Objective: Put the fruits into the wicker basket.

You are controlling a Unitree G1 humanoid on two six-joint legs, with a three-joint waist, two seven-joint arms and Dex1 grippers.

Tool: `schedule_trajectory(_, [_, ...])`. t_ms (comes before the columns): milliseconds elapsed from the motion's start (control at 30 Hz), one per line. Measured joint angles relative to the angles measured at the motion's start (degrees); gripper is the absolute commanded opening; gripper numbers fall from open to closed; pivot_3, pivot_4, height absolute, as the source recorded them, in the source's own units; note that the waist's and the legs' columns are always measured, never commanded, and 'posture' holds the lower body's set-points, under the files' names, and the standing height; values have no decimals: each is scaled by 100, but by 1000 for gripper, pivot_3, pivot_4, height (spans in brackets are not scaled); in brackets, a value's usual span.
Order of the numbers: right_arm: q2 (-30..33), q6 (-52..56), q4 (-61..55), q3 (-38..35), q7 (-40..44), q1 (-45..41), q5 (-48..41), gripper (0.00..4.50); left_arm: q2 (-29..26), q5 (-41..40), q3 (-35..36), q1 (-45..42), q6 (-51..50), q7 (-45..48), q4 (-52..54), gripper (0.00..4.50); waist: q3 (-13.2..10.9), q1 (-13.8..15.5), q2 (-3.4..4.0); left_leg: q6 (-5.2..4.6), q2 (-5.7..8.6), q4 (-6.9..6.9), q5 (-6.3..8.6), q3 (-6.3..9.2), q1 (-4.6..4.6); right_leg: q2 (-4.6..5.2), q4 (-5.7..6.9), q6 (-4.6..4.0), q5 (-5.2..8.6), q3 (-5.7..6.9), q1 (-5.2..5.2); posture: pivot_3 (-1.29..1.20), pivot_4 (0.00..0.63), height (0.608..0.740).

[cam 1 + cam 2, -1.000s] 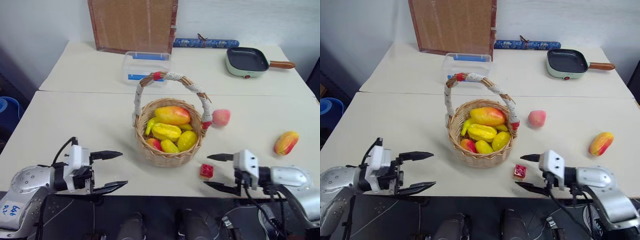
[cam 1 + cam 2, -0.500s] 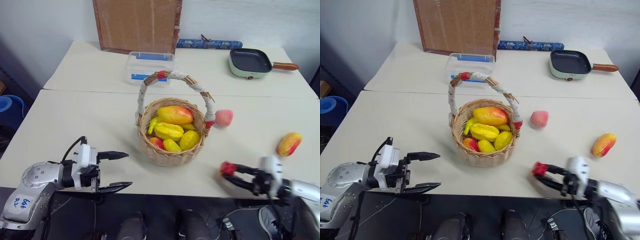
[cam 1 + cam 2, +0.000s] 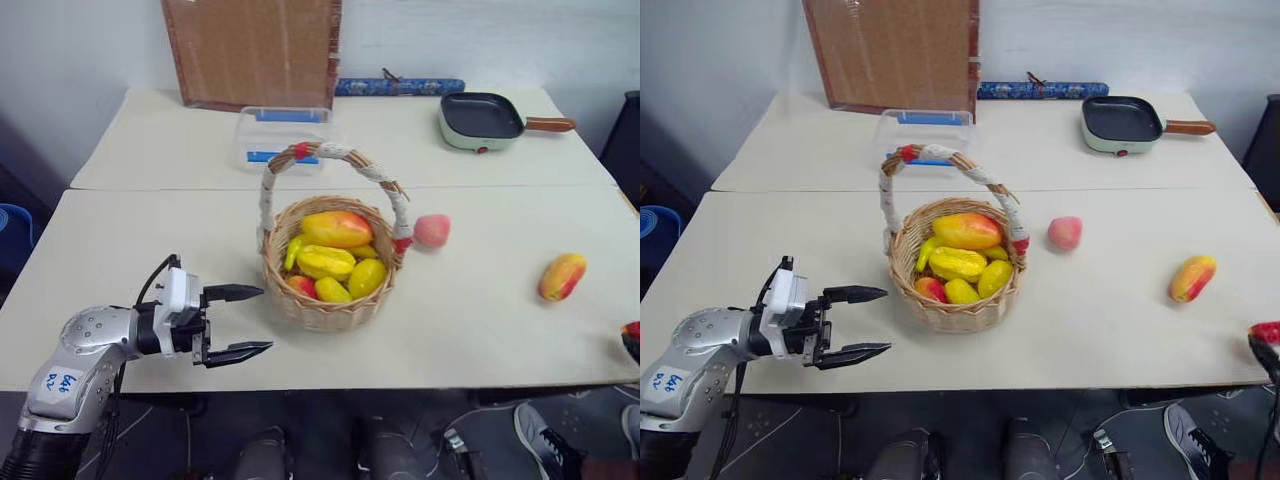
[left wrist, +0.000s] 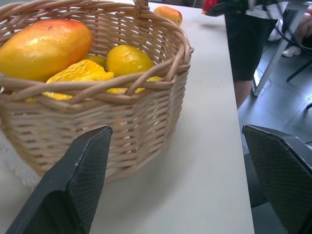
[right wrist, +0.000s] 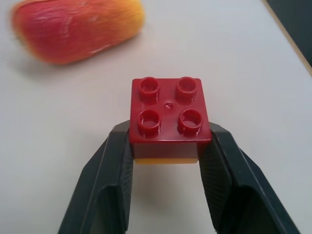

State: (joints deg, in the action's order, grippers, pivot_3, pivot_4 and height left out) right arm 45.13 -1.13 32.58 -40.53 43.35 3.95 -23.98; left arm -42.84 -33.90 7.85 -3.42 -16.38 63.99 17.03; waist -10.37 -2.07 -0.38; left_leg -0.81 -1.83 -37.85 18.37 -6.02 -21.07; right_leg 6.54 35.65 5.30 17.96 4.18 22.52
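In the left eye view the wicker basket (image 3: 325, 275) is sitting mid-frame with the peach (image 3: 432, 231) just right of it, the mango (image 3: 561, 276) far right and the left gripper (image 3: 243, 321) gaping at lower left, while in the right wrist view the right gripper (image 5: 167, 152) is pinching a red studded block (image 5: 169, 118) below the mango (image 5: 78, 29).

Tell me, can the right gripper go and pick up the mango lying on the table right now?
Probably not yet. The right gripper is shut on a red block, so its jaws are taken. The mango lies bare on the table nearby with nothing around it; freeing the gripper should do.
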Motion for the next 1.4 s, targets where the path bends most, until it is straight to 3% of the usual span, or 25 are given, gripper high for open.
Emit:
schedule_trajectory(33, [33,28,183,90,-98,-297,43,2209,-13,-2,17,-10,-1,-1,12,4500,2,-1,9,1,0,0,-2,1,1,-1,4,0,0,2,3,0,150,740])
schedule_trajectory(133, [119,403,635,473,-420,-1004,249,3096,-55,-5,75,-2,-21,-7,31,4500,4,44,16,2,-2,-2,-3,5,1,-2,22,2,0,6,7,0,150,740])
schedule_trajectory(267, [160,625,800,646,-648,-1159,374,4460,-101,-7,180,74,-40,-11,43,4500,4,147,16,-4,5,-9,1,15,-12,2,15,9,-4,10,7,0,150,740])
schedule_trajectory(400, [258,403,110,321,-300,-799,149,4486,-103,-37,452,129,-39,-65,32,4500,1,180,33,-11,6,-10,2,-2,-15,2,-2,13,-6,3,5,0,150,740])
schedule_trajectory(600, [921,253,-1678,-193,471,-468,-219,4486,-60,-37,565,234,20,-66,-4,4500,-4,144,36,-10,-3,-9,3,-9,-4,-4,-3,17,-9,-3,0,0,150,740])
schedule_trajectory(700, [1003,649,-2390,327,985,-809,-568,4486,-8,-34,554,225,27,-100,-25,4500,-6,71,31,-9,-5,-9,3,-6,-4,-3,0,17,-9,-1,1,0,150,740])
schedule_trajectory(833, [1047,1513,-2749,1678,1388,-1674,-644,4486,71,-36,564,211,30,-195,-58,4500,-6,49,30,-9,-4,-9,4,-1,-6,2,15,18,-10,5,10,0,150,740])
schedule_trajectory(1067, [193,1885,-1542,3620,982,-4068,547,4486,152,-98,691,126,-47,-417,-71,4500,-7,41,29,-6,-2,-14,4,-2,-17,4,24,19,-10,10,25,0,150,740])
schedule_trajectory(1267, [-741,2135,-131,4133,694,-5102,1028,4486,186,-142,714,166,-116,-537,23,4500,-7,44,29,-7,-1,-15,4,-1,-32,6,30,24,-13,18,30,0,150,740])
schedule_trajectory(1400, [-821,2136,666,4298,656,-5470,1365,4314,187,-167,719,166,-125,-571,28,4500,-7,49,29,-11,2,-15,7,4,-39,7,29,26,-14,25,29,0,150,740])
